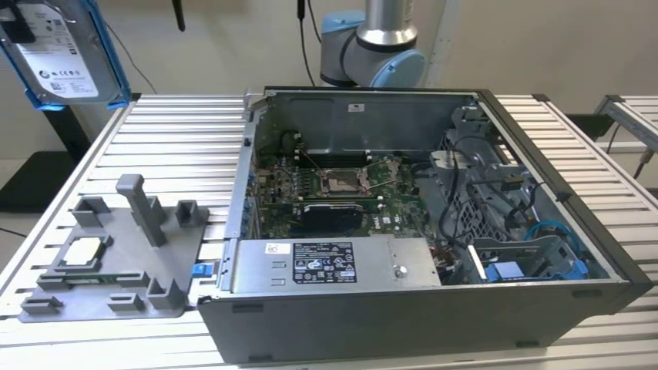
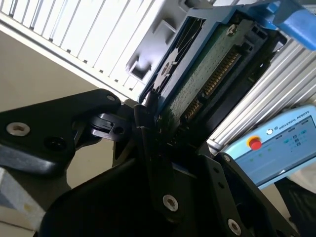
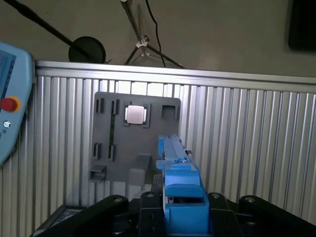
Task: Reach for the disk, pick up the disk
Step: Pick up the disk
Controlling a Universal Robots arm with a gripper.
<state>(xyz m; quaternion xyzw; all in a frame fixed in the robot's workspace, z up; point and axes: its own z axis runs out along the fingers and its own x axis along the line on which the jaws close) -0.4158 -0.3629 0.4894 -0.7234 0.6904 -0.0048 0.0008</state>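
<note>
At the upper left of the exterior view, the disk (image 1: 64, 54) is hanging in the air, raised clear of the slatted table (image 1: 154, 131) and well apart from the open computer case (image 1: 535, 308). In the second wrist view, the gripper (image 2: 160, 118) is clamping the disk's edge, its fingers (image 2: 148, 148) closed narrowly against the blue bracket. In the first wrist view, the disk is showing edge-on in front of the grey fixture tray (image 3: 106, 153), which is carrying the processor chip (image 3: 136, 114).

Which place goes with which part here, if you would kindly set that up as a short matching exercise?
Things:
1. disk
2. processor chip
3. power supply

Places:
a. inside the open computer case
b. on the grey fixture tray
c. clamped in the gripper, raised in the air

Pairs: 1-c, 2-b, 3-a
</note>
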